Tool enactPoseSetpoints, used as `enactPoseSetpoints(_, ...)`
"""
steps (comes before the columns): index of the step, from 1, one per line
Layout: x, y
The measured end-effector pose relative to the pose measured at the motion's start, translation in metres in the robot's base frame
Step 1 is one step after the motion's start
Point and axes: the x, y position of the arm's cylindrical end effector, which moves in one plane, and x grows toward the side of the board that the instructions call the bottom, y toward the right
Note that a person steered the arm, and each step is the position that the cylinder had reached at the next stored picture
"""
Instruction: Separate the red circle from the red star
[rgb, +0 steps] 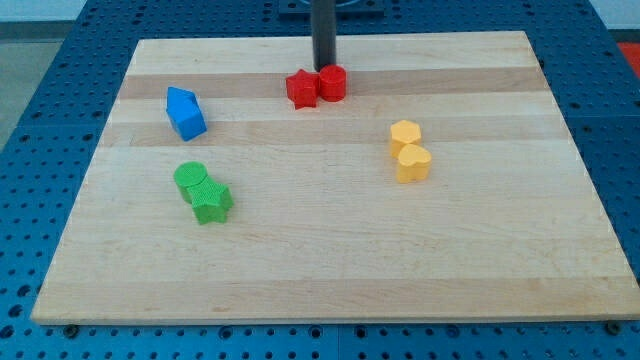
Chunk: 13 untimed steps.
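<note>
My tip (325, 66) sits at the table's (300, 270) top edge, just behind the touching red star (301, 88) and red circle (333, 82), seemingly poised to wedge between them. No claw exists here.

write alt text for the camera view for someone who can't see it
My tip rests at the top edge of a touching pair, a red star block and red circle block, near the view's top of a wooden board. Two touching blue blocks and two touching green blocks sit left; two touching yellow blocks sit right.
</note>
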Motion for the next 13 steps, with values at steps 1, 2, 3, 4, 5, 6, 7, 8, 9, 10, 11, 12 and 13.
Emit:
enactPoseSetpoints(1,0.017,0.005)
enactPoseSetpoints(2,0.034,0.005)
enactPoseSetpoints(3,0.025,0.006)
enactPoseSetpoints(4,0.005,-0.006)
enactPoseSetpoints(5,0.024,-0.028)
enactPoseSetpoints(6,0.055,-0.030)
enactPoseSetpoints(7,0.061,-0.031)
enactPoseSetpoints(8,0.019,-0.033)
enactPoseSetpoints(9,0.013,-0.006)
enactPoseSetpoints(10,0.029,0.006)
enactPoseSetpoints(11,0.052,-0.016)
enactPoseSetpoints(12,0.069,-0.047)
enactPoseSetpoints(13,0.068,-0.045)
